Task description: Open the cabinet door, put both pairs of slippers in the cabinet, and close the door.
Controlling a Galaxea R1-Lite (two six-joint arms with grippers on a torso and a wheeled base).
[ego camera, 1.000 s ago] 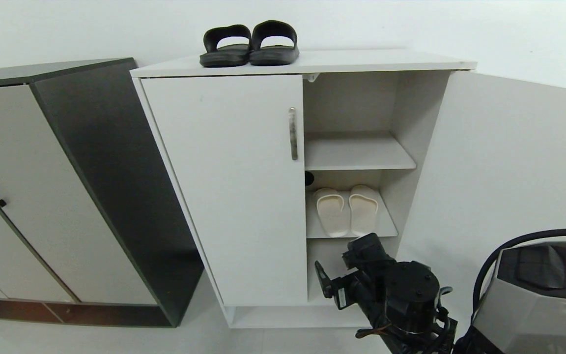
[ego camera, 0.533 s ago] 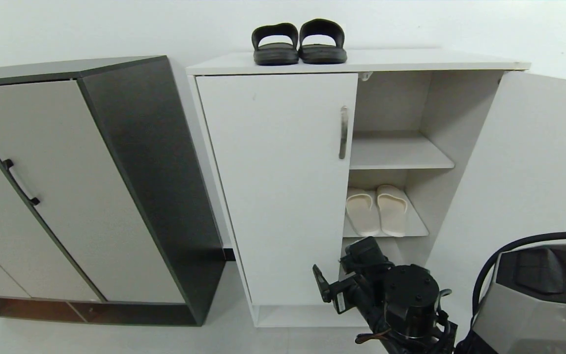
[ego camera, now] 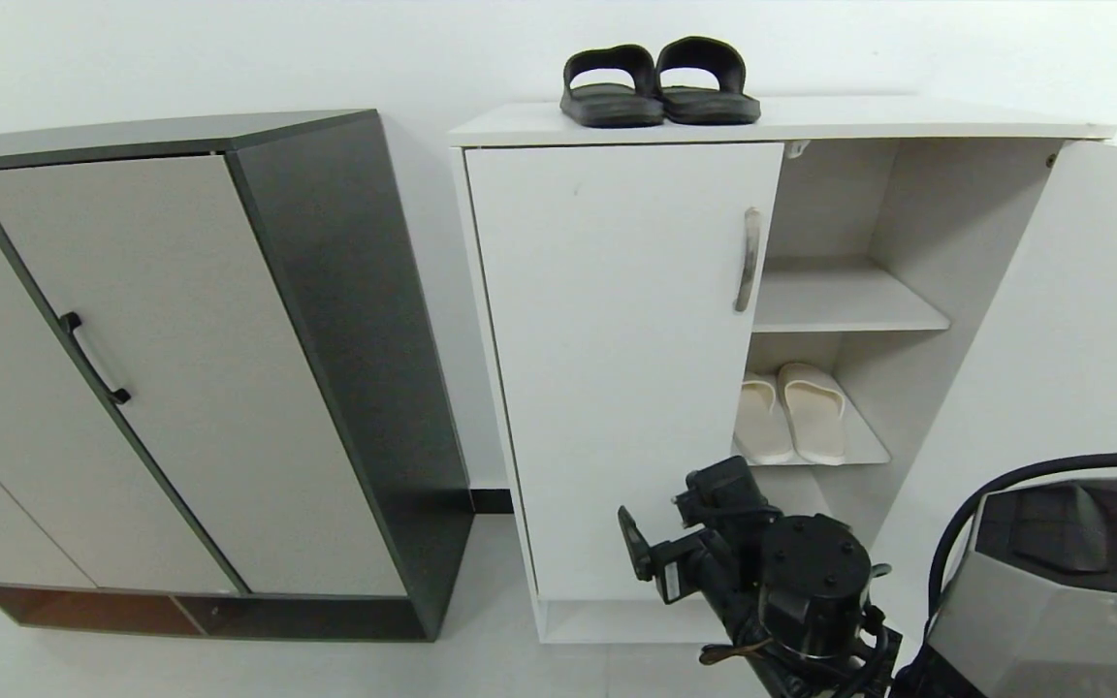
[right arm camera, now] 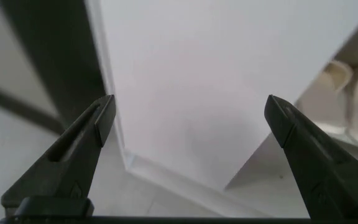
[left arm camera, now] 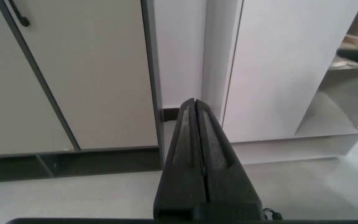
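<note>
A pair of black slippers [ego camera: 660, 82] stands on top of the white cabinet [ego camera: 617, 368]. The cabinet's left door is closed, with a metal handle [ego camera: 745, 260], and its right door [ego camera: 1072, 310] is swung open. A pair of cream slippers [ego camera: 791, 415] lies side by side on the middle shelf inside. My right gripper [ego camera: 665, 523] is open and holds nothing. It is low in front of the closed door, whose face spreads between its fingers [right arm camera: 189, 102], with the cream slippers [right arm camera: 353, 87] off to one side. My left gripper [left arm camera: 195, 102] is shut and empty, low near the floor, facing the gap between the two cabinets.
A dark-framed cabinet [ego camera: 180, 368] with grey doors and black handles stands left of the white one, with a narrow gap between them. The upper shelf [ego camera: 845, 301] of the white cabinet is bare. A light floor lies in front of both.
The whole head view has shifted to the right, so the camera has moved. The slippers and doors stand as before. My right arm keeps its place in the picture.
</note>
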